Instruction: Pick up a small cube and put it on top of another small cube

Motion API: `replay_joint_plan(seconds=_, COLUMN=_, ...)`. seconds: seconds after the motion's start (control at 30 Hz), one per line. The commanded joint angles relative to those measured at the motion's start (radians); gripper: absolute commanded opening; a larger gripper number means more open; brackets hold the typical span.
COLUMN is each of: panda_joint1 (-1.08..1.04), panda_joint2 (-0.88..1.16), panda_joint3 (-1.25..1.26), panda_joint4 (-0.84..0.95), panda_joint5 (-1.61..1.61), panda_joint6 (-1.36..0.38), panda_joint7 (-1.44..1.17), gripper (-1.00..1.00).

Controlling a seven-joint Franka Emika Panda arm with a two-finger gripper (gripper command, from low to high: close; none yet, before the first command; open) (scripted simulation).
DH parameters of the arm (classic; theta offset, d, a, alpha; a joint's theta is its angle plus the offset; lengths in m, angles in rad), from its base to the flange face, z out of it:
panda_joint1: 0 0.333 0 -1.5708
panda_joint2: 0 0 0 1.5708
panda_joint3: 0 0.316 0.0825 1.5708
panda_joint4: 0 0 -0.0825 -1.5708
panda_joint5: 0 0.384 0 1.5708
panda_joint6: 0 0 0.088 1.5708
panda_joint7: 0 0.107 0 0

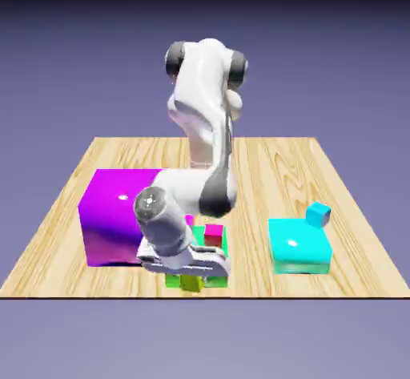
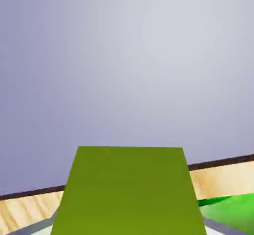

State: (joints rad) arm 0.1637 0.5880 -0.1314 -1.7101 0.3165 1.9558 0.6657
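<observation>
the small, plain olive-yellow cube is gripped in the tool.

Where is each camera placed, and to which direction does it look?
Exterior view: it stands across the table, raised, facing the robot and looking down; the white arm and its gripper show.
Hand view: it rides on the hand and looks along the gripper, past the small yellow cube, toward the table's edge and the backdrop; parts of the fingers show at the bottom, beside the cube.
Shared: both show the yellow cube between the fingers, the wooden table, the green block and the backdrop.
</observation>
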Motion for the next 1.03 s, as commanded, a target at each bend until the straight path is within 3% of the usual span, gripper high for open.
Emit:
replay_joint_plan(seconds=0.0, panda_joint1=0.025, panda_joint2=-0.027, panda_joint3=0.036, panda_joint4=-0.025, panda_joint5=-0.031, panda_joint6=0.018, panda_joint7=-0.021, gripper=-1.00)
replay_joint_plan(seconds=0.2, panda_joint1=0.169, panda_joint2=-0.185, panda_joint3=0.254, panda_joint4=-0.171, panda_joint5=-0.198, panda_joint6=0.122, panda_joint7=-0.152, gripper=-1.00)
replay_joint_plan(seconds=0.7, panda_joint1=0.130, panda_joint2=-0.409, panda_joint3=0.796, panda_joint4=-0.426, panda_joint5=-0.759, panda_joint6=-0.078, panda_joint7=-0.397, gripper=-1.00)
replay_joint_plan(seconds=0.9, panda_joint1=0.121, panda_joint2=-0.329, panda_joint3=0.757, panda_joint4=-0.518, panda_joint5=-0.859, panda_joint6=0.058, panda_joint7=-0.331, gripper=-1.00)
replay_joint_plan(seconds=0.93, panda_joint1=0.121, panda_joint2=-0.329, panda_joint3=0.757, panda_joint4=-0.518, panda_joint5=-0.859, panda_joint6=0.058, panda_joint7=-0.331, gripper=1.00)
replay_joint_plan(seconds=1.0, panda_joint1=0.123, panda_joint2=-0.353, panda_joint3=0.771, panda_joint4=-0.491, panda_joint5=-0.831, panda_joint6=0.015, panda_joint7=-0.352, gripper=1.00)
